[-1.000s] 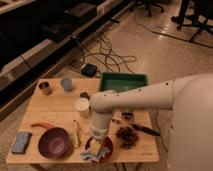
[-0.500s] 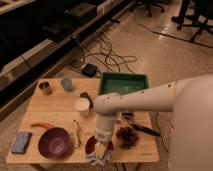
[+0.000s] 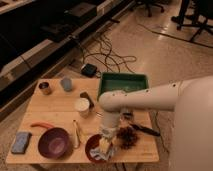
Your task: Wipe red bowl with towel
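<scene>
A small red bowl (image 3: 91, 147) sits at the table's front edge, right of a larger maroon bowl (image 3: 54, 142). A light towel (image 3: 104, 151) lies bunched in the small bowl's right half. My gripper (image 3: 106, 142) points down at a slant on the towel, over the bowl, and holds it. My white arm (image 3: 150, 98) reaches in from the right across the table.
The wooden table (image 3: 55, 110) also holds a green tray (image 3: 124, 82), a white cup (image 3: 81, 106), a metal can (image 3: 45, 88), a grey cup (image 3: 66, 83), a blue block (image 3: 21, 142), a red pepper (image 3: 41, 125), a yellow stick (image 3: 77, 134) and a dark clump (image 3: 127, 136).
The gripper has shifted a little to the right and down with the towel, and the left part of the small red bowl has come into sight.
</scene>
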